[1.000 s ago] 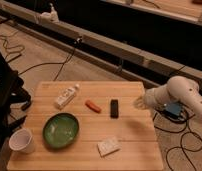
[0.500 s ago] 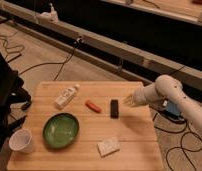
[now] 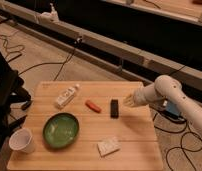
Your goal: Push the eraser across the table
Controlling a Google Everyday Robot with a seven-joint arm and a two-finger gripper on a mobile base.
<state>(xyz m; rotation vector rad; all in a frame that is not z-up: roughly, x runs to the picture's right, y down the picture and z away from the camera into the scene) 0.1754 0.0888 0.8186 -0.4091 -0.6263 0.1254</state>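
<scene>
The eraser (image 3: 114, 108) is a small black block lying on the light wooden table (image 3: 89, 150), right of centre. My gripper (image 3: 128, 101) reaches in from the right on a white arm and sits just right of the eraser, a short gap away, low over the table. A small orange-red oblong item (image 3: 93, 106) lies left of the eraser.
A green bowl (image 3: 61, 130) sits at the front left, a white paper cup (image 3: 21, 141) at the left front corner. A white bottle (image 3: 67, 95) lies at the back left. A pale flat piece (image 3: 109, 146) lies near the front edge. Cables cover the floor around the table.
My gripper has moved left over the table's right edge toward the eraser. The eraser has not visibly moved.
</scene>
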